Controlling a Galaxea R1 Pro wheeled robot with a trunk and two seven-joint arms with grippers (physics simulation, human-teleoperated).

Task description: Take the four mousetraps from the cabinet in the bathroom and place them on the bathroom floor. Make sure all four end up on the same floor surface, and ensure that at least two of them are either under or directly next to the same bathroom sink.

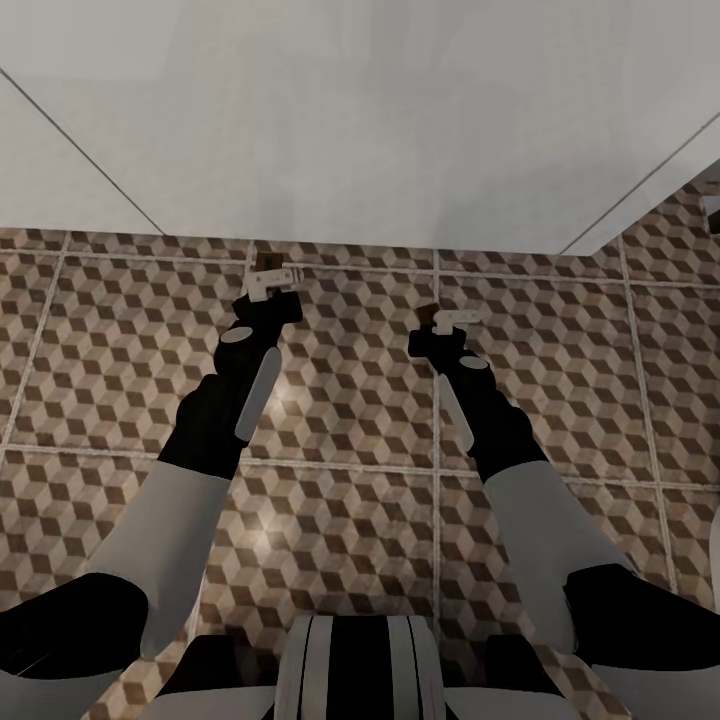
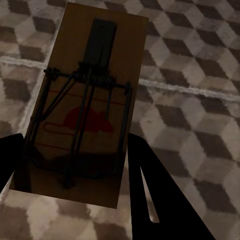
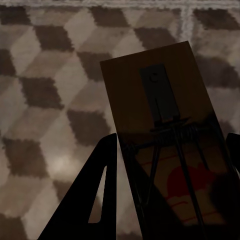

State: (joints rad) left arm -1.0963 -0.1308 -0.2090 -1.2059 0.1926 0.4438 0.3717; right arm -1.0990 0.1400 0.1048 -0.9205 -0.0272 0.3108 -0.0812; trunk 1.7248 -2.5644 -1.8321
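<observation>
Left gripper (image 1: 272, 278) jaws clenched on left mousetrap (image 2: 82, 107), board sticking out past dark fingers (image 2: 150, 195), held above bathroom floor (image 1: 350, 400). Right gripper (image 1: 452, 320) jaws clenched on right mousetrap (image 3: 167, 135), board between fingers (image 3: 95, 200), over same cube-pattern tiles. White cabinet-like unit just ahead of both.

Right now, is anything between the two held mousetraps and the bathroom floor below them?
Nothing visible. The left gripper holds one mousetrap, the right gripper another, and under both lies only bare cube-patterned bathroom floor.
</observation>
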